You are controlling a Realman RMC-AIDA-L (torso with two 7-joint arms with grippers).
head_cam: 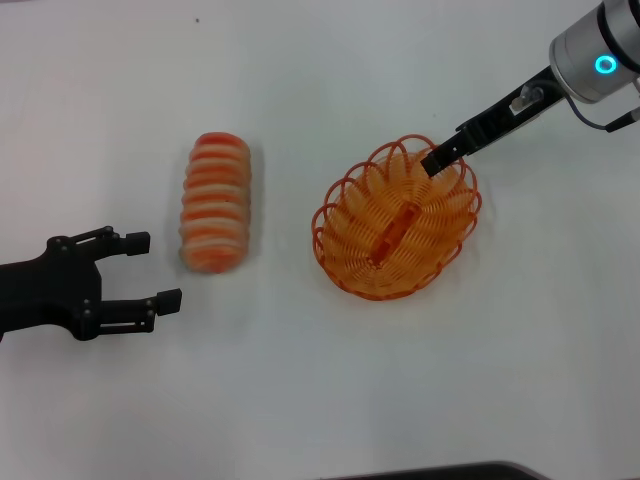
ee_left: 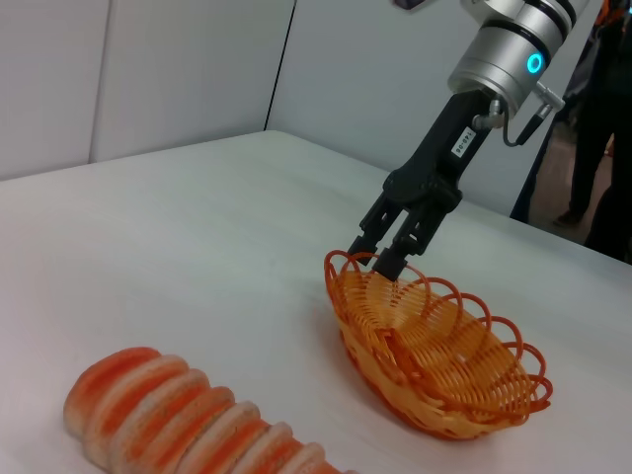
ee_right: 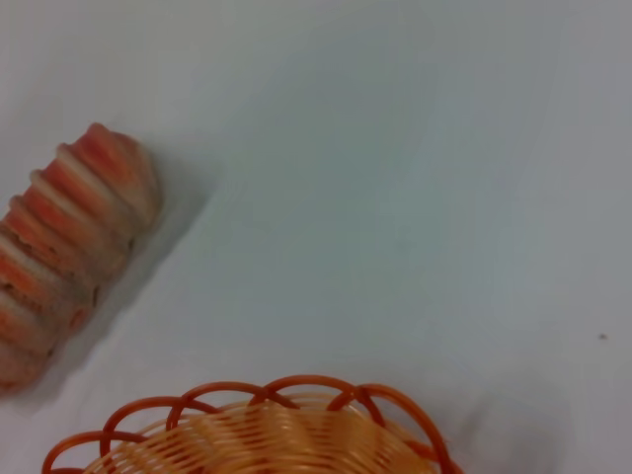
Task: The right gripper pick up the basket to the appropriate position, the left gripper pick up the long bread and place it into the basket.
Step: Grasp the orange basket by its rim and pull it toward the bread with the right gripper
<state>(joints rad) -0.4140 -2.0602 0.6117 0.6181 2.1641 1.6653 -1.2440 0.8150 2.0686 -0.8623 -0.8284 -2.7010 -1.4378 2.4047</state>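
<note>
The orange wire basket (head_cam: pixel 345 262) rests on the white table right of centre; it also shows in the left wrist view (ee_left: pixel 434 348) and the right wrist view (ee_right: pixel 247 434). My right gripper (head_cam: pixel 437 160), with the blue ring, is at the basket's far rim, its fingers still open around the rim, one inside and one outside (ee_left: pixel 378 255). The striped long bread (head_cam: pixel 213 202) lies on the table left of the basket, apart from it (ee_left: pixel 178 415) (ee_right: pixel 69 237). My left gripper (head_cam: pixel 150 270) is open and empty, low at the left, just left of the bread's near end.
The white table (head_cam: pixel 300 400) holds nothing else around the bread and basket. A dark edge (head_cam: pixel 450 470) runs along the bottom of the head view. A person stands beyond the table's far side in the left wrist view (ee_left: pixel 602 148).
</note>
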